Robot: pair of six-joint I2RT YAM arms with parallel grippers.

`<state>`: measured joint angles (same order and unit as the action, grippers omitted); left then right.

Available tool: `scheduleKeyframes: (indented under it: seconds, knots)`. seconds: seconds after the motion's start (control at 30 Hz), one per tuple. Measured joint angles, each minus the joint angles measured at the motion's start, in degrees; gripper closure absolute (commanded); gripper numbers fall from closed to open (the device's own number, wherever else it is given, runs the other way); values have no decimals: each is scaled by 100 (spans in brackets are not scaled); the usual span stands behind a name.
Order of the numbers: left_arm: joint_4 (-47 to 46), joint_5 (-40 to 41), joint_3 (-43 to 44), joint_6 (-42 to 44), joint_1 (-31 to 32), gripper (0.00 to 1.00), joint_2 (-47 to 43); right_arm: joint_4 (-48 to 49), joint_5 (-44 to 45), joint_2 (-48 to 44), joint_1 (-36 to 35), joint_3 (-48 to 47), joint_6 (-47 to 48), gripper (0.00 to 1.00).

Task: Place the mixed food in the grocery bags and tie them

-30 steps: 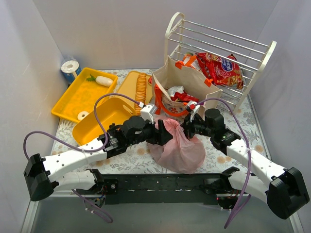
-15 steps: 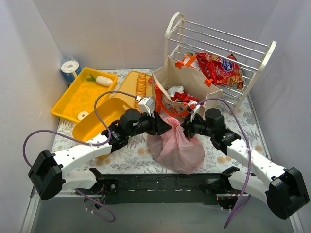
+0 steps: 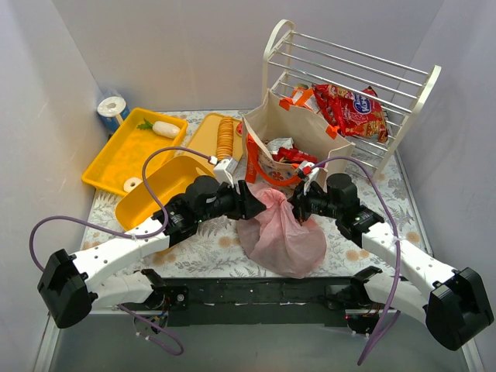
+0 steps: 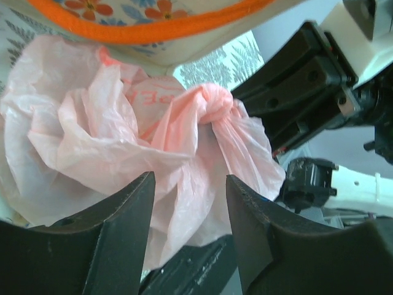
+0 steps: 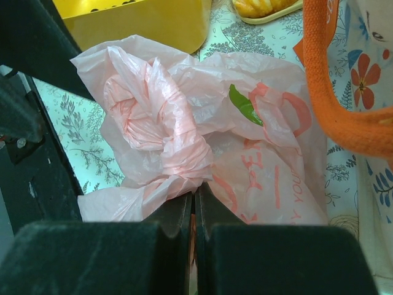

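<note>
— Top view: where is the pink bag point(image 3: 283, 232) found?
— Near the middle of the tabletop's point(image 3: 203, 248) near edge, just in front of the beige tote point(image 3: 298, 139), between the left gripper point(image 3: 254, 203) and the right gripper point(image 3: 297, 208).
— Left wrist view?
— The jaws are held apart; knotted plastic is framed between them, and contact cannot be told.
— Right wrist view?
— The jaws are pressed together on the bag's twisted neck.

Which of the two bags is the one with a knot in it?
The thin pink plastic bag at the front: its top is twisted into a knot. The beige tote behind it stands open.
</note>
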<state>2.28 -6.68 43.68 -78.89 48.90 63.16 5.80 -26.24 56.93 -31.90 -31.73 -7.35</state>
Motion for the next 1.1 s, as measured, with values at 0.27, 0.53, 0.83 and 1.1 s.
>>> scheduleKeyframes:
  seconds: [0.27,0.53,0.83,1.1]
  knots:
    - [177,-835,7,-219,13,43,13,-15,-2,0,0,0,-2,99]
    - [-717,-1270,2,-501,35,33,527,-131,-2,2,0,-59,0,99]
    - [-872,-876,2,-442,28,33,1056,-293,22,-22,0,-111,2,99]
    - [-940,-505,0,-417,-66,39,1054,-295,28,-96,0,-151,2,99]
